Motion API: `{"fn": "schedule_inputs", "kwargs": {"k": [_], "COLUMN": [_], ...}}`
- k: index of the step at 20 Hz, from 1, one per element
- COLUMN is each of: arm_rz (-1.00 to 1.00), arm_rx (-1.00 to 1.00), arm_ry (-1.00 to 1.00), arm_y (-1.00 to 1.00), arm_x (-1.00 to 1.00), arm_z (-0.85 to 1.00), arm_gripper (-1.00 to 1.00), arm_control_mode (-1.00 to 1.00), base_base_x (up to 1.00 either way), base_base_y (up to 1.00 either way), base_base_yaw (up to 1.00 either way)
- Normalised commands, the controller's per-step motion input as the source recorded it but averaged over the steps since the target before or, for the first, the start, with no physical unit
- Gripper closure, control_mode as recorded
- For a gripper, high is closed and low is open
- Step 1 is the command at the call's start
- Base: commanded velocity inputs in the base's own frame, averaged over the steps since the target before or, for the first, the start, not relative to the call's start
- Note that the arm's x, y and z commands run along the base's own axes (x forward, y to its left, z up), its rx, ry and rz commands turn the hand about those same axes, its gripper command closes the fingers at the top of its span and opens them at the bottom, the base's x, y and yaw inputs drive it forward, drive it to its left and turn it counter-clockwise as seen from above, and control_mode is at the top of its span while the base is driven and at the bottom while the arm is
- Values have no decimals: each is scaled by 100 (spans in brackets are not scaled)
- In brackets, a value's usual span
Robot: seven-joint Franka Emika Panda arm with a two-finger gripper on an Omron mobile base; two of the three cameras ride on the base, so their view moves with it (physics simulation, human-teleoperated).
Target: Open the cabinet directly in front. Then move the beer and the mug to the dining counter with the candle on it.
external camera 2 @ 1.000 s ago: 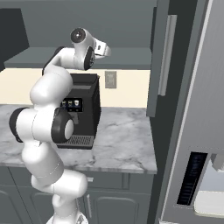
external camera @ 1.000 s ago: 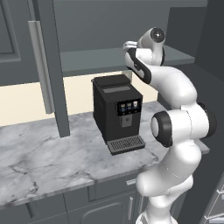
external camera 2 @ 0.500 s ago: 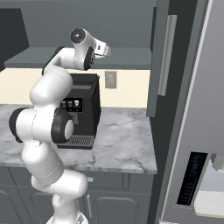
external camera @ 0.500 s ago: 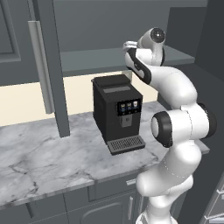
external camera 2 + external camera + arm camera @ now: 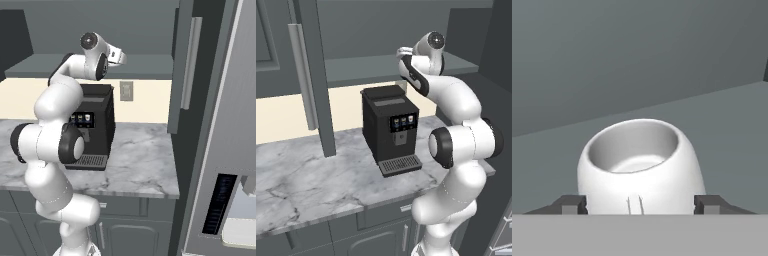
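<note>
— Where's the mug?
— The rounded white ceramic mug sits on the cabinet's grey shelf, between my end effector fingertips, which aren't clamped yet.
— Risk?
— Closing off-centre could tip it.

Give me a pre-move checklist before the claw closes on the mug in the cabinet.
1. Doors of the dark grey wall cabinet open, grey shelf exposed: ok.
2. Rounded white ceramic mug upright on the shelf, mouth up: ok.
3. Mug centred between the two dark fingertips of the claw: ok.
4. Fingertips touching the mug's sides: cannot tell; they sit close on either side, contact is unclear.
5. Mug's handle position relative to the claw: cannot tell; no handle is visible from the hand view.
6. Black coffee machine on the marble worktop below the raised arm, apart from it: ok.
</note>
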Motion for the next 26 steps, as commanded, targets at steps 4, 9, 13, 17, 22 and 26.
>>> {"fn": "schedule_inputs", "kwargs": {"k": [4,9,13,17,22,26], "arm_rz": [0,0,0,0,0,0], "arm_rx": [0,0,0,0,0,0], "arm_ry": [0,-3,-4,-1,0,0], "arm_y": [0,0,-3,-2,0,0], "arm_x": [0,-18,-45,-33,0,0], "arm_z": [0,0,0,0,0,0], "arm_gripper": [100,100,100,100,100,100], "arm_control_mode": [-100,-100,-100,-100,-100,-100], "base_base_x": [0,0,0,0,0,0], "base_base_y": [0,0,0,0,0,0], "base_base_yaw": [0,0,0,0,0,0]}}
